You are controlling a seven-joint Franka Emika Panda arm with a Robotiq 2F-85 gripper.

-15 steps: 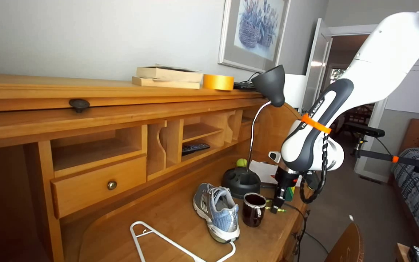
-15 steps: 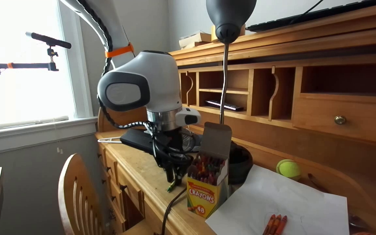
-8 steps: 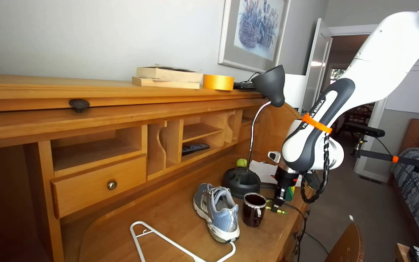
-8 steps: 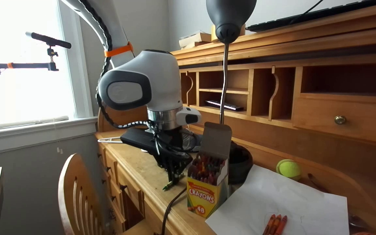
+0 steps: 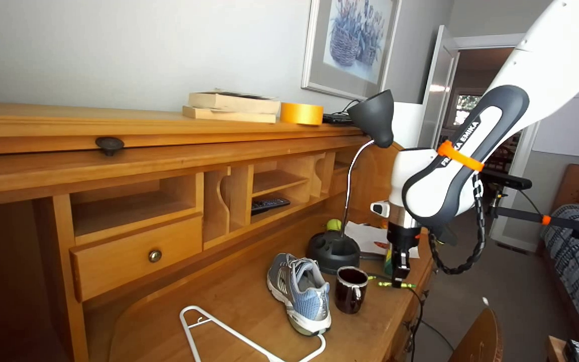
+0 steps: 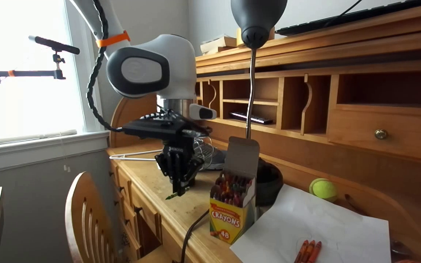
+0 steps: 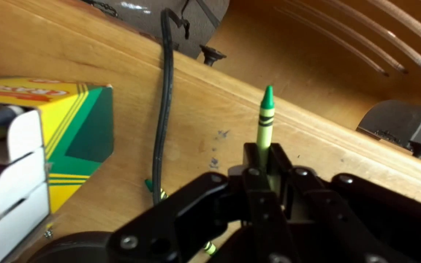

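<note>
Green crayon (image 7: 265, 131) was found pinched between the fingertips of my end effector (image 7: 263, 157), which stood narrow around the yellow-green wrapper. I held it above the desk (image 7: 196, 106), green tip directed toward the front edge and the wooden chair (image 6: 75, 208). Below, a black cable (image 7: 162, 120) ran along the desk top and passed over a second green-tipped crayon (image 7: 163, 194), partly hidden by my end effector. Near these, a crayon box (image 6: 225, 221) stood upright, flap raised, filled with assorted crayons (image 6: 230, 188). A dark brown mug (image 5: 351, 292) was noted nearby, with a grey-blue shoe (image 5: 302, 296) and the base of a black lamp (image 5: 332, 259) just beside it. Past the box lay a white sheet of paper (image 6: 313, 215) bearing three orange-red crayons (image 6: 308, 251); a tennis ball (image 6: 322, 189) rested by its edge. A white hanger (image 5: 239, 336) lay near the shoe. Farther back, I recorded a remote control (image 5: 268, 204) in a cubby (image 5: 297, 197), an orange roll (image 5: 301, 114) on the desk's top, and a framed picture (image 5: 354, 45) on the wall (image 5: 169, 45).
</note>
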